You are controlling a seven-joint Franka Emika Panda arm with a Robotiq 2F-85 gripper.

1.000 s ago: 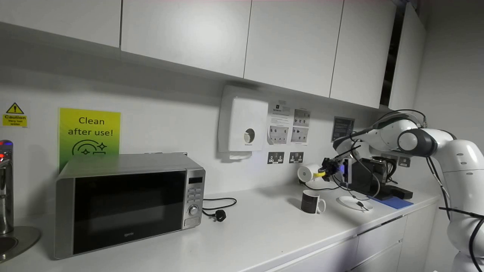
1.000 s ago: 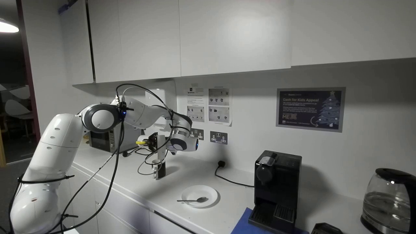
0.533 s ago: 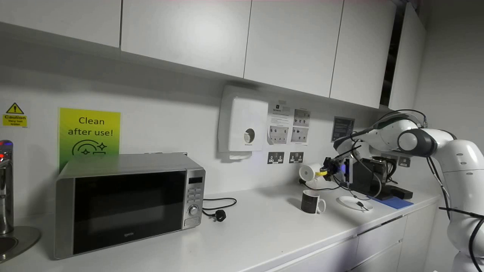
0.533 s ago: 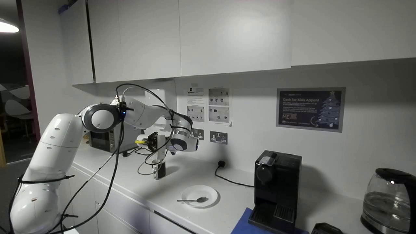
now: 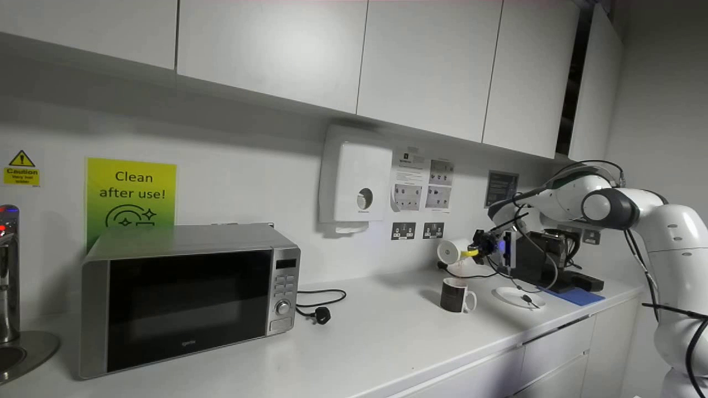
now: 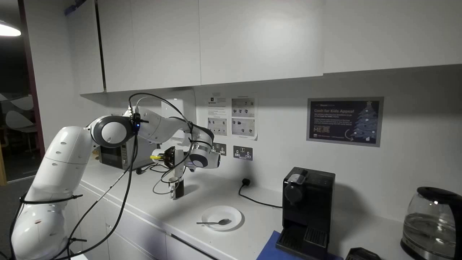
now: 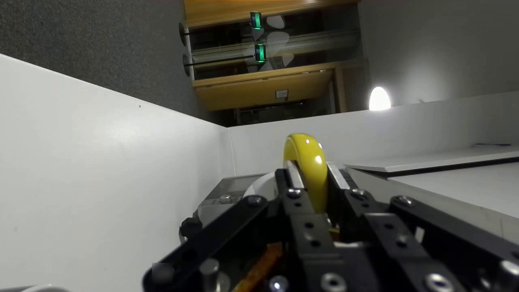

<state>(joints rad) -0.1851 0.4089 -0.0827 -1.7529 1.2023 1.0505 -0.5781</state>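
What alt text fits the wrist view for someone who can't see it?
The gripper is closed on the yellow handle of a white mug, mostly hidden. Low in the frame runs an orange-brown streak, perhaps poured liquid. The white counter spreads across the left, with the microwave partly showing beyond the mug.

A shared kitchen, as in a workplace, is filling this space: white cupboards (image 5: pixel 271 50) are running above a long countertop (image 5: pixel 359 337), where a microwave (image 5: pixel 191 298), a black coffee machine (image 6: pixel 308 206) and a glass kettle (image 6: pixel 427 220) are standing. A green-yellow sign (image 5: pixel 131 193) is telling users "Clean after use!", a yellow "Caution" label (image 5: pixel 22 168) is hanging farther along, and a paper-towel dispenser (image 5: pixel 357 177) and a charity-appeal poster (image 6: pixel 344 121) are occupying the wall (image 6: pixel 279 115).
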